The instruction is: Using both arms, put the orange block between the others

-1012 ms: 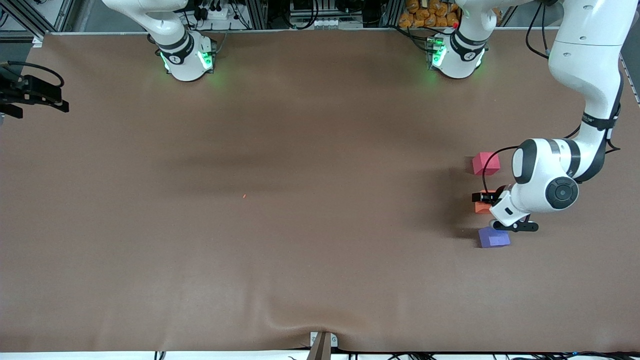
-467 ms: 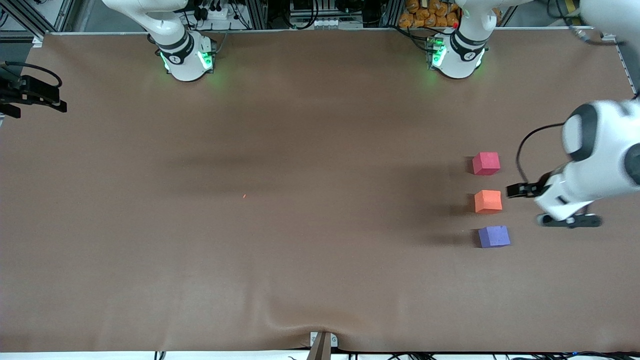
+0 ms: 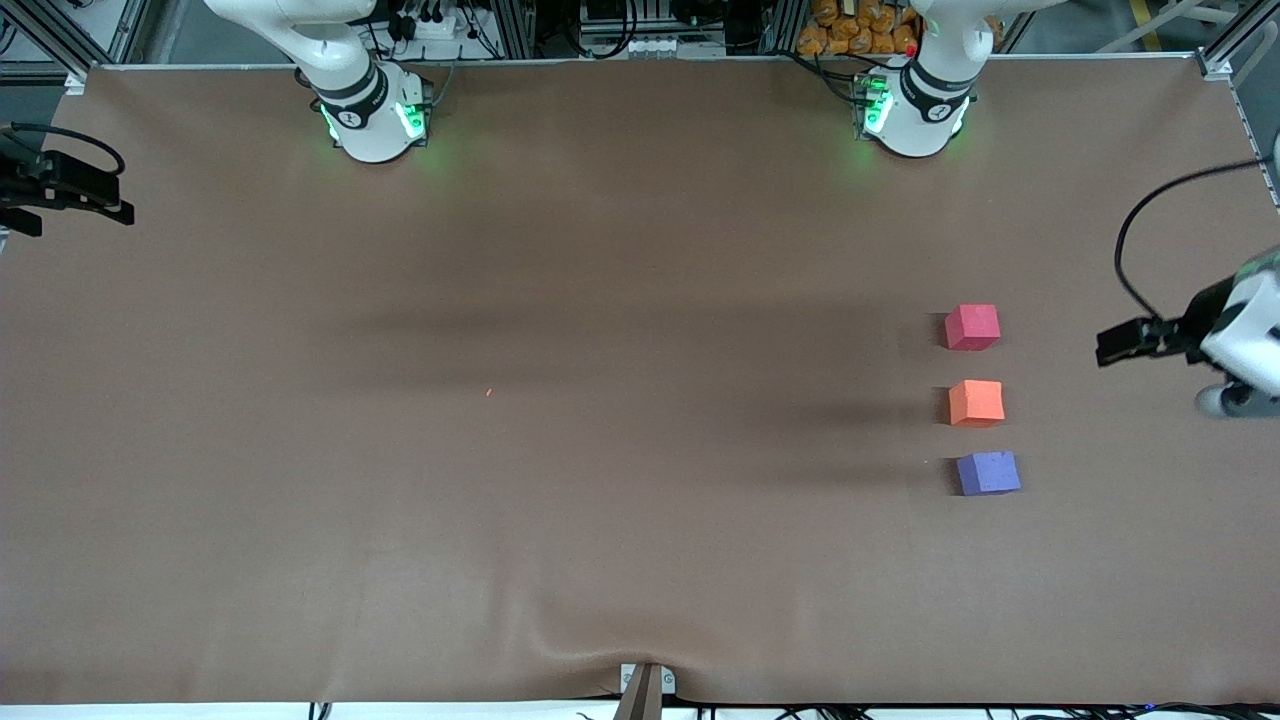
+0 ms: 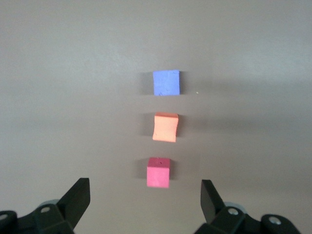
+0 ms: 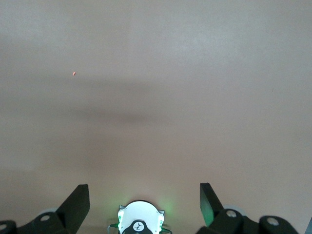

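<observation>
Three cubes stand in a row on the brown table, toward the left arm's end. The orange block (image 3: 976,402) (image 4: 165,127) sits in the middle. The pinkish-red cube (image 3: 972,327) (image 4: 158,172) is farther from the front camera and the purple-blue cube (image 3: 988,473) (image 4: 166,83) is nearer. My left gripper (image 4: 144,191) hangs open and empty, apart from the row. Its hand (image 3: 1240,325) shows at the edge of the front view. My right gripper (image 5: 144,191) waits open over bare table, holding nothing.
A tiny red speck (image 3: 488,392) lies mid-table. The table cover bulges into a wrinkle (image 3: 560,635) by a clamp (image 3: 645,688) at the near edge. The arm bases (image 3: 375,115) (image 3: 912,112) glow green along the back edge.
My left gripper has drawn away from the orange block toward the left arm's end of the table, leaving it between the other two cubes. The right arm has not moved.
</observation>
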